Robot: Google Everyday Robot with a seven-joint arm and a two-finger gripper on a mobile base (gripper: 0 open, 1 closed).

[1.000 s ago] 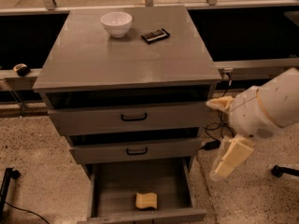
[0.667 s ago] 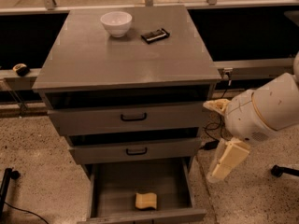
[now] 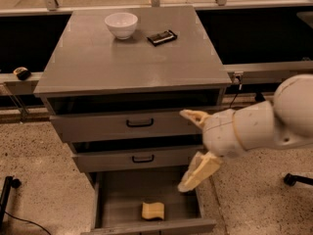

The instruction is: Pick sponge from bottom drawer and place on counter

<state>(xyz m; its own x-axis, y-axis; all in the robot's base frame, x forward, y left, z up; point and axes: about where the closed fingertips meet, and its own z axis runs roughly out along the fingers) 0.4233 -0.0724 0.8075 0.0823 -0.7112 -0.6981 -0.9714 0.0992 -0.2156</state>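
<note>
The pale yellow sponge [image 3: 152, 210] lies near the front of the open bottom drawer [image 3: 117, 196], which is pulled out at the foot of the grey cabinet. The counter [image 3: 132, 62] is the cabinet's flat grey top. My gripper [image 3: 182, 150] hangs in front of the cabinet's right side, level with the middle drawer, above and to the right of the sponge. It is open and empty: one cream finger [image 3: 193, 116] points left by the top drawer, the other finger [image 3: 199, 171] slants down over the bottom drawer's right edge.
A white bowl [image 3: 121, 24] and a dark flat packet [image 3: 162, 37] sit at the back of the counter. The two upper drawers with black handles [image 3: 140, 123] stand slightly open. A chair caster [image 3: 292, 179] is on the floor at right.
My arm and gripper have moved left, from beside the cabinet's right edge to in front of the drawers, and a little lower. The sponge has not moved.
</note>
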